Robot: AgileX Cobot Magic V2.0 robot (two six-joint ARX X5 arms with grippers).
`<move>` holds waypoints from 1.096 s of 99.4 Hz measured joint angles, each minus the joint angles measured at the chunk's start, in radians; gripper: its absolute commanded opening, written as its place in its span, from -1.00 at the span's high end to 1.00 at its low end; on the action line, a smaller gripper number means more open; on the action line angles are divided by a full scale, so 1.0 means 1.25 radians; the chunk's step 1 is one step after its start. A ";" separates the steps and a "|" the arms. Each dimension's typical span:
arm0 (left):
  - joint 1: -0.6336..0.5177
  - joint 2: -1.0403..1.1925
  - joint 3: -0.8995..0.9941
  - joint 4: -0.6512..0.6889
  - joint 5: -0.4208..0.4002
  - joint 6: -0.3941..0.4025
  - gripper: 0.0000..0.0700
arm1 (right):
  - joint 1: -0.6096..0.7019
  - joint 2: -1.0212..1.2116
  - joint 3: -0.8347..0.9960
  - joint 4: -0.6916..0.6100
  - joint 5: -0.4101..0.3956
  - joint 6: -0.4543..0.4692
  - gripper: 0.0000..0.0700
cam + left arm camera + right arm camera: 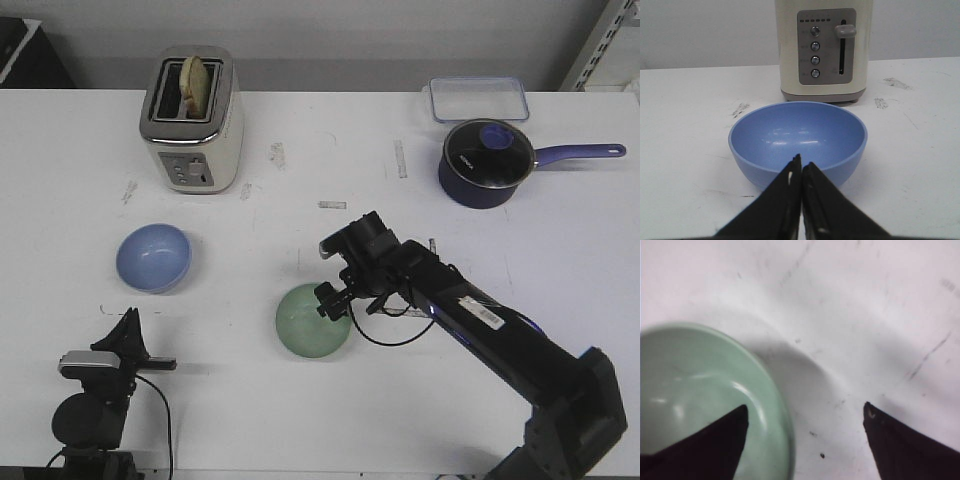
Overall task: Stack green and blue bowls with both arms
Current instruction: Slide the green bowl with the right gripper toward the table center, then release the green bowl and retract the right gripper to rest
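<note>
Straddling green bowl rim, right pincer gapes; no readable writing

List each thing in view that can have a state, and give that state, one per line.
Green bowl: upright, empty, right rim between the open right gripper's fingers.
Blue bowl: upright, empty, untouched.
Right gripper: open, straddling the green bowl's rim.
Left gripper: shut, empty, short of the blue bowl.
Toaster: bread in a slot, lever up.
Saucepan: lid on.
Clear container: lidded, looks empty.
</note>
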 measured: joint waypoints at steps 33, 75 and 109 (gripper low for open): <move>0.000 0.000 0.000 0.000 0.000 0.000 0.99 | -0.092 -0.229 0.017 0.006 0.121 0.001 0.90; 0.000 0.000 0.000 -0.001 0.000 0.000 0.99 | -0.374 -0.552 -0.320 0.139 0.177 -0.006 0.97; 0.000 0.000 0.000 -0.001 -0.006 -0.049 1.00 | -0.450 -0.822 -0.608 0.281 0.174 -0.027 0.97</move>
